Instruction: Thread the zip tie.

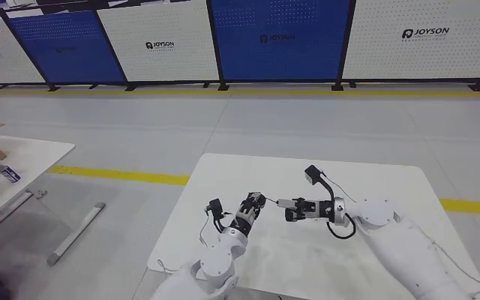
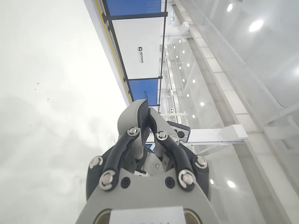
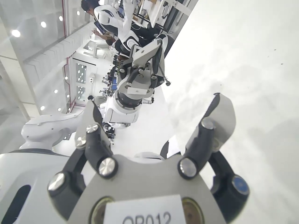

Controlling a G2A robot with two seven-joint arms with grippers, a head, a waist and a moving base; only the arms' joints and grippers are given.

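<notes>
Pinching the zip tie (image 3: pixel 164 71) in the closed left hand (image 2: pixel 147 108), pads pressed flat on the thin dark strip, with the free end and its small block, probably the locking head, sticking out over the white worktop (image 1: pixel 360 180). Facing it from just beside with the right hand (image 3: pixel 156 110) spread wide and gripping nothing. Looks like the approach before threading proper, with no loop formed yet. Next calls for closing the right hand on the free end without knocking it aside, then lining tail up with slot — needs a fine, steady aim on so slim and bendy a strip.
</notes>
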